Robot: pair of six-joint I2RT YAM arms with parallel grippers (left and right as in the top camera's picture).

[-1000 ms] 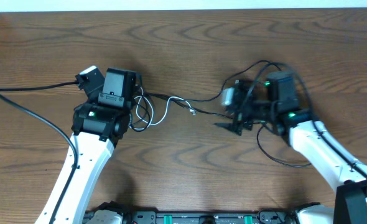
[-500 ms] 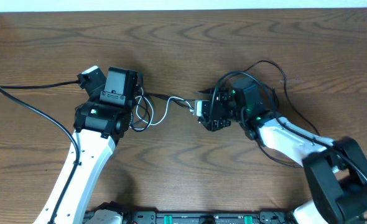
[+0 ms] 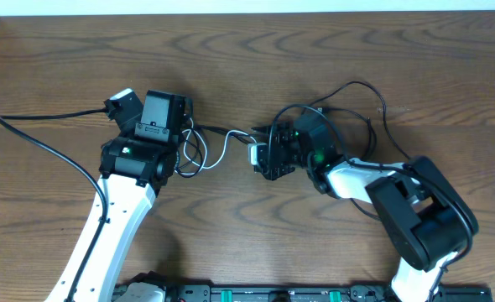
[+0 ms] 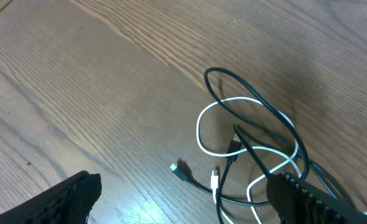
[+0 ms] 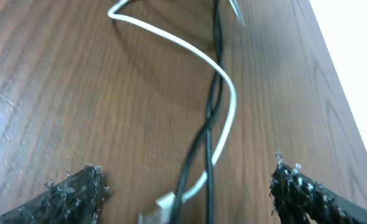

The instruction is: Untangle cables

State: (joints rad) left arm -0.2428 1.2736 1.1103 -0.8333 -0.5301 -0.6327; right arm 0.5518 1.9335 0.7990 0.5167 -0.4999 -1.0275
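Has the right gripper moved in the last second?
Yes. The right gripper has travelled left across the table, closing on the white cable, which has not shifted in the overhead view.

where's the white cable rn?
Overhead, the white cable lies mid-table, looped with the black cables beside the left gripper; its other end runs between the right gripper's open fingers.

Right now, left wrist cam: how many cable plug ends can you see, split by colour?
white plug end: 1
black plug ends: 2
Total: 3
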